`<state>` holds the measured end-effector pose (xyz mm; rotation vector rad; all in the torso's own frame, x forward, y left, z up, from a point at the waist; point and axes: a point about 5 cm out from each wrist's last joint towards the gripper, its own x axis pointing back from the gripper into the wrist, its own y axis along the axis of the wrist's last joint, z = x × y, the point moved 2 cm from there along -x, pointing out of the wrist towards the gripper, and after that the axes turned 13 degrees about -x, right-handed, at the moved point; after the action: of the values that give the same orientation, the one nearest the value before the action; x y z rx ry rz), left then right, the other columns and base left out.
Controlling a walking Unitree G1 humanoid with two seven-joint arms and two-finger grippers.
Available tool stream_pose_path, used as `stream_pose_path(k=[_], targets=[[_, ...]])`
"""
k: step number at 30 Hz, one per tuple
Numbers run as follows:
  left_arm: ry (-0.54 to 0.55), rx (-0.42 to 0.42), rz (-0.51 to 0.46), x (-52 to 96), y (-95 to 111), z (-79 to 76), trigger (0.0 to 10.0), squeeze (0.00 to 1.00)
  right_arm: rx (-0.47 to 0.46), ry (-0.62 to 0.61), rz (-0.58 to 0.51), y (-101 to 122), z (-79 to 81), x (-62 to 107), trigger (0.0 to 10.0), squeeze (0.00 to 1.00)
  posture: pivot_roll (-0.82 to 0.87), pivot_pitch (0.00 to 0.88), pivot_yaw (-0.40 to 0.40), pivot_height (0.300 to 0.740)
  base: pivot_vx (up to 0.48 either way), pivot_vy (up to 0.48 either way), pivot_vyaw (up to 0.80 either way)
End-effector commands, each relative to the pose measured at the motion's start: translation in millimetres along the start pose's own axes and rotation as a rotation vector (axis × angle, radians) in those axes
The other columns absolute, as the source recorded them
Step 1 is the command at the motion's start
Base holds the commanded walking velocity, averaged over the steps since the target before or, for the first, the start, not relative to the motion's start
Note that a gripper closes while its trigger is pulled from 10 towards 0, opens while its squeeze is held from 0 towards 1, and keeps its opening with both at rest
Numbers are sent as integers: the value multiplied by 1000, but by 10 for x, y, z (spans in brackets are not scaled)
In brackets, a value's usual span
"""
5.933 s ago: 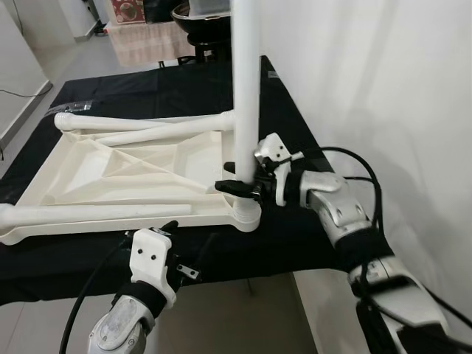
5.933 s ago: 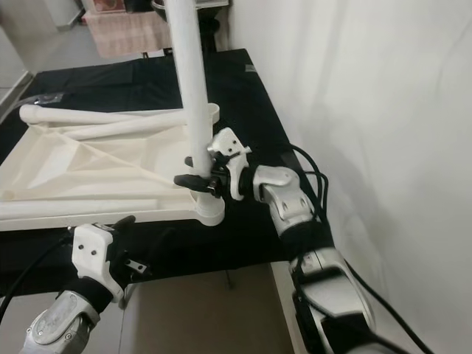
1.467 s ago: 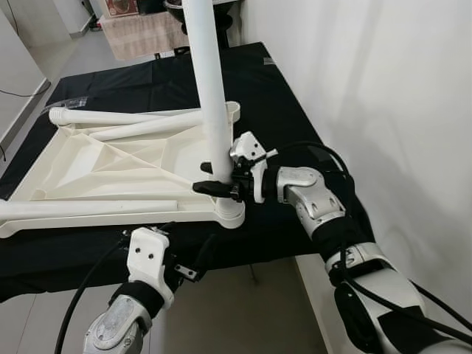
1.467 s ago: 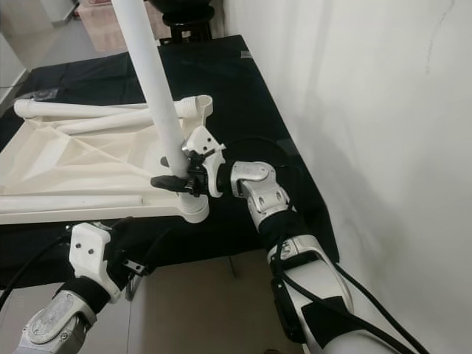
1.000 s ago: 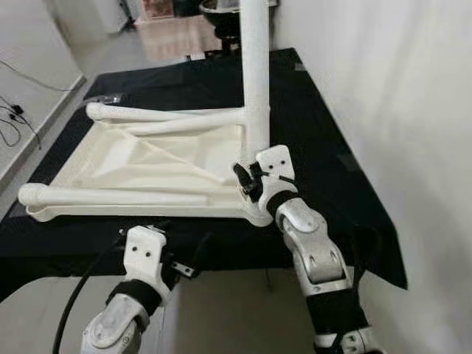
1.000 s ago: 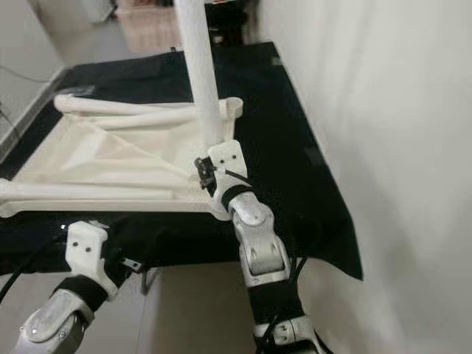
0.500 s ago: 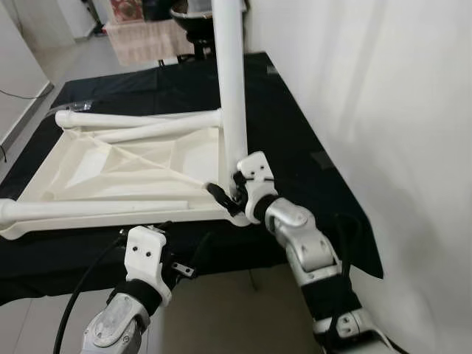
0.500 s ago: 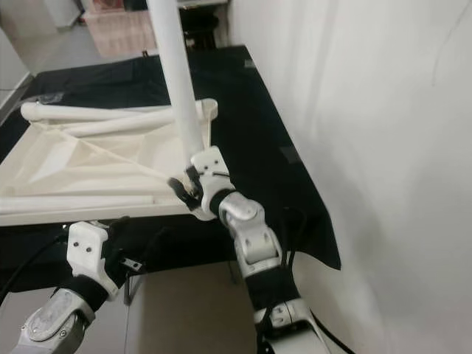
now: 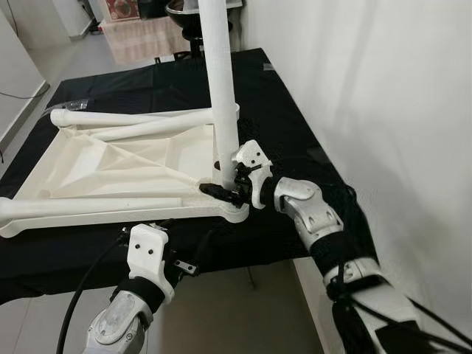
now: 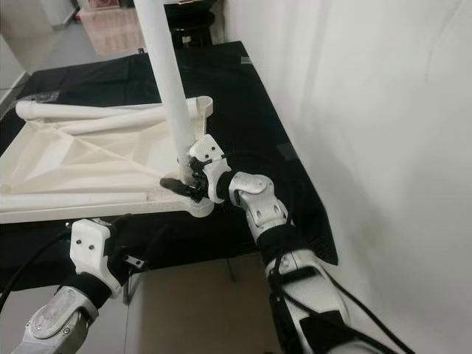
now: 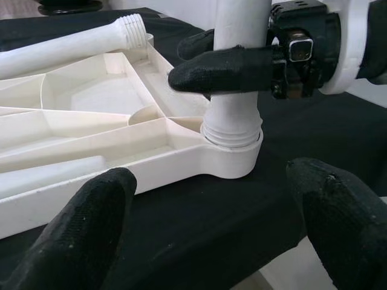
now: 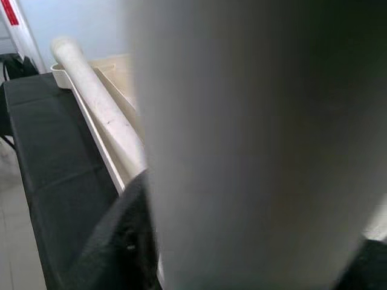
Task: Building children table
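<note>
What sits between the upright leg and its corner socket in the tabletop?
Nothing visible. The leg stands with its threaded end already in the corner socket of the tabletop; the right gripper has its jaws shut on the leg just above the socket.

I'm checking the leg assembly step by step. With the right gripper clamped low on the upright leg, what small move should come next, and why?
Probably another twist of the upright leg into its corner socket. The right gripper is shut around the leg just above the socket, and thread ridges still show at the leg's base, so it looks not fully seated. The left gripper hangs open just off the front table edge.
</note>
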<state>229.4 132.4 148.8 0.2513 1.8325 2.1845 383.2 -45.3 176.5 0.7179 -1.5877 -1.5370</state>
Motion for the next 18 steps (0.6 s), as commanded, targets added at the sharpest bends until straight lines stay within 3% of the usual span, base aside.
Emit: stream_pose_path(k=[1, 12, 13, 14, 15, 16, 17, 18], targets=[[0, -3, 12, 19, -38, -1, 10000, 0, -1, 50, 20, -31, 47, -55, 0, 0, -2, 94, 56, 740, 0, 0, 0], [-3, 4, 13, 51, -42, -11, 10000, 0, 12, -23, 36, -132, -97, 123, 0, 0, -13, 99, 51, 740, 0, 0, 0], [-4, 6, 14, 64, -45, -10, 10000, 0, -13, -243, 36, -234, -165, 187, 0, 0, -12, 100, 45, 740, 0, 0, 0], [-4, 6, 14, 64, -45, -10, 10000, 0, -13, -243, 36, -234, -165, 187, 0, 0, -12, 100, 45, 740, 0, 0, 0], [-3, 15, 14, 76, -46, -3, 10000, 0, -88, -436, 19, -409, -27, 279, 0, 0, -29, 107, 50, 740, 0, 0, 0], [-3, 15, 14, 76, -46, -3, 10000, 0, -88, -436, 19, -409, -27, 279, 0, 0, -29, 107, 50, 740, 0, 0, 0], [-5, 20, 15, 79, -48, 7, 10000, 0, -117, -537, 9, -561, 211, 353, 0, 0, -28, 115, 67, 740, 0, 0, 0], [-8, 23, 18, 76, -59, 26, 10000, 0, -176, -554, -10, -598, 362, 353, 0, 0, -43, 97, 83, 740, 0, 0, 0]])
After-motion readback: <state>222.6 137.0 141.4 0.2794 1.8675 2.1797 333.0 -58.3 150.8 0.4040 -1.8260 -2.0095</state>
